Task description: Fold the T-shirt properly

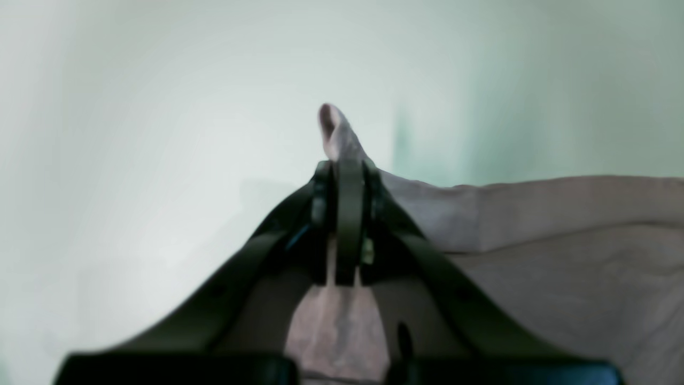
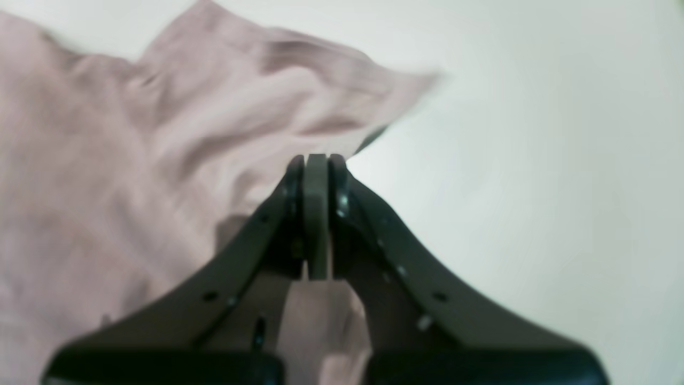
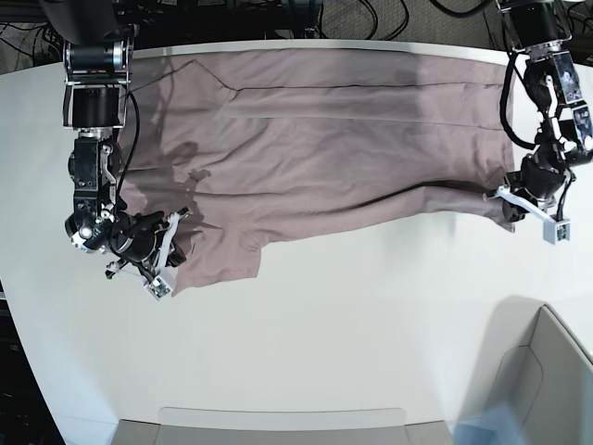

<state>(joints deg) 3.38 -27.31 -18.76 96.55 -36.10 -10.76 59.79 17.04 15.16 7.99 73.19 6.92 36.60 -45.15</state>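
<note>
White table (image 3: pixel 352 315) carries the T-shirt (image 3: pixel 334 139) spread across its far half — dark cables beyond. Left gripper (image 3: pixel 508 197) and right gripper (image 3: pixel 173 243) each pinch the shirt's near edge, jaws closed on fabric.

My left gripper (image 1: pixel 347 166) is pinched tight, jaws pressed together on a bit of the T-shirt (image 1: pixel 561 256), well above the table at the right side in the base view. My right gripper (image 2: pixel 316 160) is clamped too, with cloth caught between its fingers. Both arms reach down from above, wrists bent inward toward each other.
</note>
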